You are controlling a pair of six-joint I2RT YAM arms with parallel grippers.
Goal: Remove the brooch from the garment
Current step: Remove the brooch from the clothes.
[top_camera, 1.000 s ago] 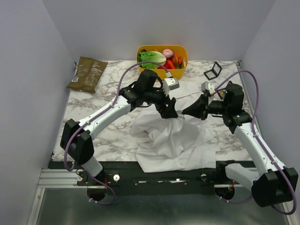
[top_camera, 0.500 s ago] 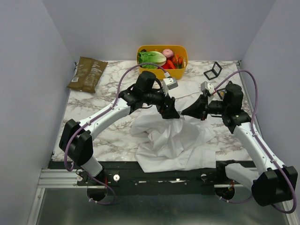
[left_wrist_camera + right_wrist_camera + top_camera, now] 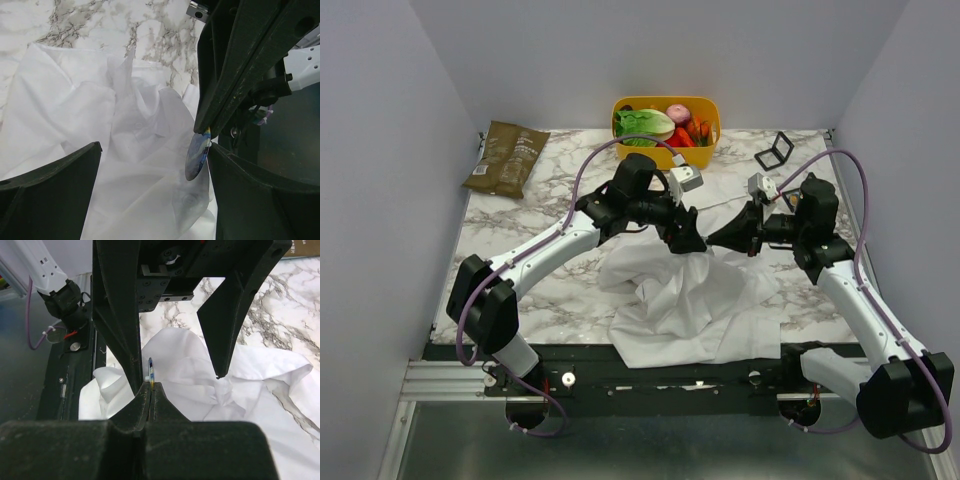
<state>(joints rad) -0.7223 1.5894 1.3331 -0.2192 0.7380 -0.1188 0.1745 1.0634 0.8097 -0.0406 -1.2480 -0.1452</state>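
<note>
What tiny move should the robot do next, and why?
Probably close the left gripper on the shirt beside the brooch, to hold it down. The right gripper is shut on the brooch's edge, and the left one is open beside it.

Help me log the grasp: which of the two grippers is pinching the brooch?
The right gripper: it is shut on the edge of the brooch, while the left gripper stands wide open on either side of it.

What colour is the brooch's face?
Blue, with yellow markings near its top edge. The brooch shows best in the left wrist view.
</note>
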